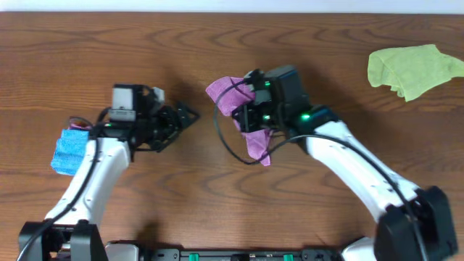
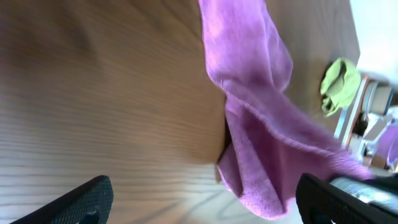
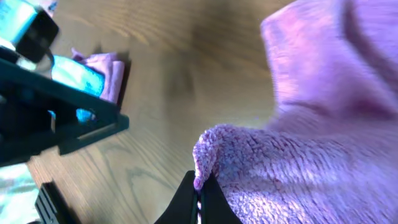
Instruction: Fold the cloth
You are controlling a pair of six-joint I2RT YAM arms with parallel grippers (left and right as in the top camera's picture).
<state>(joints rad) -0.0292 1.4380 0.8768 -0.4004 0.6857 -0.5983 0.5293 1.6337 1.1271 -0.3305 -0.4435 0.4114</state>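
overhead: the right claw (image 1: pixel 248 107) holds the purple cloth (image 1: pixel 223 93) bunched up over the table (image 1: pixel 217 43), one lobe out beyond its tips and a tail drooping under its wrist. the left claw (image 1: pixel 187 116) faces it from just beside the cloth, touching nothing. a lime-green cloth (image 1: pixel 413 69) lies well behind the right claw, and a blue cloth (image 1: pixel 70 151) sits back by the left arm. there are no containers in view.

left wrist: the jaws stand wide with only bare wood between them. the cloth hangs crumpled just ahead of the tips.

right wrist: the jaws are pinched narrow on a fuzzy edge of the cloth, and the rest of it billows above.

judgement: no fold is made yet, and the step in hand is lifting the cloth to open it out. next, the right claw likely needs to lay the cloth out flat by itself and let go.
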